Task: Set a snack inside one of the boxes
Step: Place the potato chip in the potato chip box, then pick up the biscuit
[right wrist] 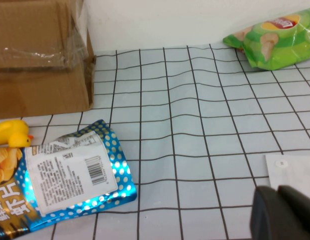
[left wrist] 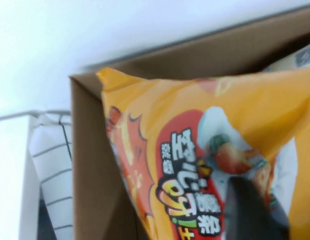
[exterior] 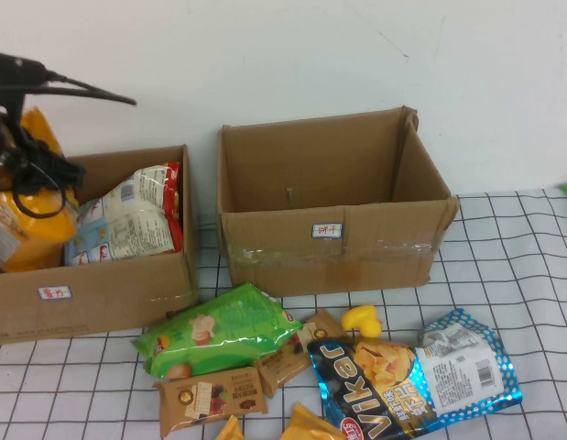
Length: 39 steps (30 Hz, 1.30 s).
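The snack (exterior: 31, 229), a puffy orange-yellow bag with red-and-white lettering, stands upright in the left end of the low brown box (exterior: 109, 293), the one with a red-marked label. My left gripper (exterior: 17, 183) hangs over that end, partly open at the bag's upper part. In the left wrist view the snack (left wrist: 160, 125) fills the picture against the box wall (left wrist: 94, 190), with one of my fingers (left wrist: 247, 205) dark against it. My right gripper (right wrist: 277, 212) is shut and holds nothing. It hovers low over the checked cloth, out of the high view.
A white-and-red bag (exterior: 132, 220) lies in the same box. The taller taped box (exterior: 329, 257) stands to the right. In front lie a green bag (exterior: 219, 330), a blue Vikar bag (exterior: 411, 380), a yellow duck (exterior: 363, 321) and brown packets (exterior: 210, 399). Another green bag (right wrist: 275, 42) lies far right.
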Each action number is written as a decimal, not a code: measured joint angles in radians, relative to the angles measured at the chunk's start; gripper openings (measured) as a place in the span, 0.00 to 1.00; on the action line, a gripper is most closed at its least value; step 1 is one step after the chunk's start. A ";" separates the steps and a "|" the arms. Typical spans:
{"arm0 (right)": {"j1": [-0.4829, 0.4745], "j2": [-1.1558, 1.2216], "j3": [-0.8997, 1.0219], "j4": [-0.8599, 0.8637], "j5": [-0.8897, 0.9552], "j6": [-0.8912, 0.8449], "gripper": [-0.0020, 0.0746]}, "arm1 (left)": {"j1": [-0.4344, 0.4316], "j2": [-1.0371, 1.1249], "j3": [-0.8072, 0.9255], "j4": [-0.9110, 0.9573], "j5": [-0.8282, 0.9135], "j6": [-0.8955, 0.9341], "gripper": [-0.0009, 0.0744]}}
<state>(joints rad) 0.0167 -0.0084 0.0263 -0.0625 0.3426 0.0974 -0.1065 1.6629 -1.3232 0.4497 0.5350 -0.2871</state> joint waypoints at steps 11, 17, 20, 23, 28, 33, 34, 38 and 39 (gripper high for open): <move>0.000 0.000 0.000 0.000 0.000 0.000 0.02 | -0.068 -0.024 -0.025 -0.078 0.131 0.080 0.53; 0.000 0.000 0.000 0.000 0.000 0.000 0.02 | -0.183 -0.216 0.047 -0.307 0.217 0.169 0.39; 0.000 0.000 0.000 0.000 0.000 0.000 0.02 | -0.234 -0.292 0.175 -0.355 0.217 0.158 0.38; 0.000 0.000 0.000 0.000 0.000 0.000 0.02 | -0.279 -0.349 0.311 -0.396 0.212 0.155 0.37; 0.000 0.000 0.000 0.000 0.000 0.000 0.02 | -0.343 -0.373 0.472 -0.468 0.210 0.155 0.41; 0.000 0.000 0.000 0.000 0.000 0.000 0.02 | -0.361 -0.373 0.557 -0.582 0.147 0.158 0.57; 0.000 0.000 0.000 0.000 0.000 0.000 0.02 | -0.361 -0.373 0.563 -0.611 0.137 0.167 0.60; 0.000 0.000 0.000 0.000 0.000 0.000 0.02 | -0.361 -0.351 0.570 -0.783 0.123 0.230 0.66; 0.000 0.000 0.000 0.000 0.000 0.000 0.02 | -0.361 -0.336 0.570 -0.820 0.122 0.237 0.67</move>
<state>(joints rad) 0.0167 -0.0084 0.0263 -0.0625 0.3426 0.0974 -0.4673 1.3265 -0.7531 -0.3700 0.6571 -0.0505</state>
